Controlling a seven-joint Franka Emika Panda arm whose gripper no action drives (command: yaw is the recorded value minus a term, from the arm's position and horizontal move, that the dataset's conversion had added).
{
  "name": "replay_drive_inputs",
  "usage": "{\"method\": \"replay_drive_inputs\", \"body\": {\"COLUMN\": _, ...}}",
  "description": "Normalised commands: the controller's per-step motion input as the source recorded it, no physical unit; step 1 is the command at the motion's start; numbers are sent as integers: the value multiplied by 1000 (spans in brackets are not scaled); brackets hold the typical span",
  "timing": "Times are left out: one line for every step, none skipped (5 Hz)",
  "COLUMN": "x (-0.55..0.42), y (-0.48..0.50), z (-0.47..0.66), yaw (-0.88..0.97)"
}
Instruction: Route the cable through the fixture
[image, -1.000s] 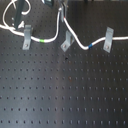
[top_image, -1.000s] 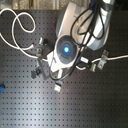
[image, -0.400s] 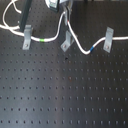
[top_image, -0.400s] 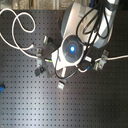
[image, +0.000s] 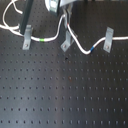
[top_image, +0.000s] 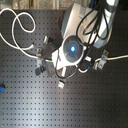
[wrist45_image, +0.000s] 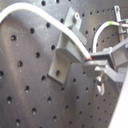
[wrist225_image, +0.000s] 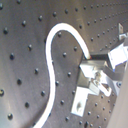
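Note:
The white cable (image: 80, 46) runs across the black pegboard in the first exterior view. Its green band (image: 44, 38) lies just past the left grey fixture (image: 26, 37). Its blue band (image: 93, 49) lies before the right fixture (image: 106, 40). Between them the cable rises in a hump beside the middle fixture (image: 65, 41), up to my gripper (image: 64, 12) at the top edge. In the first wrist view the gripper (wrist45_image: 95, 59) is shut on the cable (wrist45_image: 45, 11) right next to a fixture (wrist45_image: 65, 50). The second wrist view shows the cable (wrist225_image: 50, 55) curving to the fingers.
Spare cable lies in loops (top_image: 20, 30) at the second exterior view's upper left. The arm body (top_image: 72, 48) with its blue light hides the middle fixture there. A small blue object (top_image: 1, 89) sits at the second exterior view's left edge. A dark part of the arm hangs by the left fixture.
The arm has shifted a little toward the second exterior view's right, carrying the cable hump with it. The fixtures have not moved.

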Motion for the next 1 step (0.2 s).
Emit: {"method": "replay_drive_inputs", "body": {"x": -74, "y": -32, "z": 220, "yaw": -31}}
